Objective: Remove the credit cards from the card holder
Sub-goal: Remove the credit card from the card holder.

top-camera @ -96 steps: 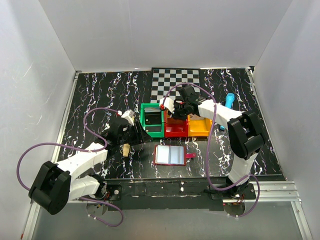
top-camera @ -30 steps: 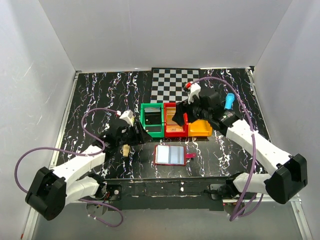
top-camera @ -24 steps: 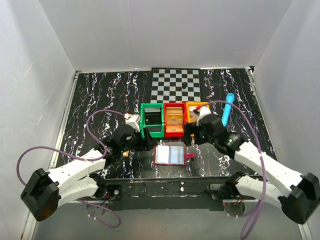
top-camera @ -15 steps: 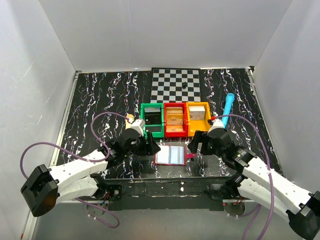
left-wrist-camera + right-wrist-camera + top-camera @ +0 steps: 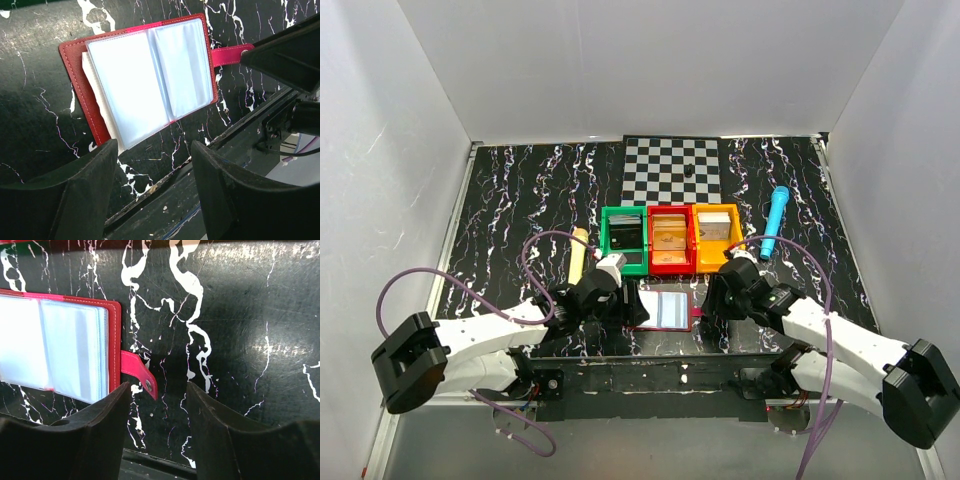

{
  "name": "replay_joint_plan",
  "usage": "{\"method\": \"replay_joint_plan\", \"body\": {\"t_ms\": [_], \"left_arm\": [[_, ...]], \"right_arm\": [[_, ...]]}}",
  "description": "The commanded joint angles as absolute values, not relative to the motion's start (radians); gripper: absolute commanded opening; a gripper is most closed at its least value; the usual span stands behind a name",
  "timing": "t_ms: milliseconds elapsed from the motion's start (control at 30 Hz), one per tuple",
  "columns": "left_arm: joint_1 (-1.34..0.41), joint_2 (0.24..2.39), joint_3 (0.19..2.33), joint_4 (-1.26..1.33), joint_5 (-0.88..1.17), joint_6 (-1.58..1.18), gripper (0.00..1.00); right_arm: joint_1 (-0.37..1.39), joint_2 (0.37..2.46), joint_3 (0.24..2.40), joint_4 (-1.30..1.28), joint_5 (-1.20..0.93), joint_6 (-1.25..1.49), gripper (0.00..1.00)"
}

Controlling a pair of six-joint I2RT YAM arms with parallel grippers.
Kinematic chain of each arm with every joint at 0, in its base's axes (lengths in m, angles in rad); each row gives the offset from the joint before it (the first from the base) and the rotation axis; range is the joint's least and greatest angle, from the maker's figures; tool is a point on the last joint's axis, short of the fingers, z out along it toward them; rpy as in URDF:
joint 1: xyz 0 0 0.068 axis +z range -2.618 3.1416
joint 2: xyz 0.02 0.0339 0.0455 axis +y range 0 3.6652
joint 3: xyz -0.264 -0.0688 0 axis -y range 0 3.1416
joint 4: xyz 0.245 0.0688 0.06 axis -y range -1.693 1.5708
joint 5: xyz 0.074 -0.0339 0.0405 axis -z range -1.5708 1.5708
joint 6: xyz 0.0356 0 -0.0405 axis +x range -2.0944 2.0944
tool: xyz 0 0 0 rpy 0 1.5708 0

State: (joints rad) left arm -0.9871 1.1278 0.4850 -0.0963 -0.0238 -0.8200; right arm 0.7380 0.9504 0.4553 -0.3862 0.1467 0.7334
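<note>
Presently, extraction looks to be the step in hand. Over the table (image 5: 520,190), the left arm (image 5: 490,335) and right arm (image 5: 830,330) lie stretched low, flanking the card holder (image 5: 665,310). It lies open and flat near the front edge, just before the bins (image 5: 623,240). The left gripper (image 5: 154,150) hovers beside its left border and the right gripper (image 5: 157,390) straddles the snap tab (image 5: 137,371), both with jaws parted and holding nothing. Next, one should pin the holder while the other pinches a card edge. Whether the sleeves hold any cards cannot be told.
</note>
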Motion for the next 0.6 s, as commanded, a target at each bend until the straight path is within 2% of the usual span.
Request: {"method": "replay_joint_plan", "body": {"t_ms": [0,200,567], "left_arm": [[-0.997,1.123,0.518,-0.078,-0.057,-0.825,0.59],[-0.999,1.137,0.517,-0.064,-0.052,-0.816,0.58],[-0.999,1.166,0.551,-0.063,-0.044,-0.787,0.58]], "right_arm": [[0.735,0.979,0.502,-0.342,0.124,0.739,0.55],[0.719,1.026,0.499,-0.315,0.094,0.724,0.49],[0.712,1.057,0.511,-0.298,0.041,0.707,0.29]]}}
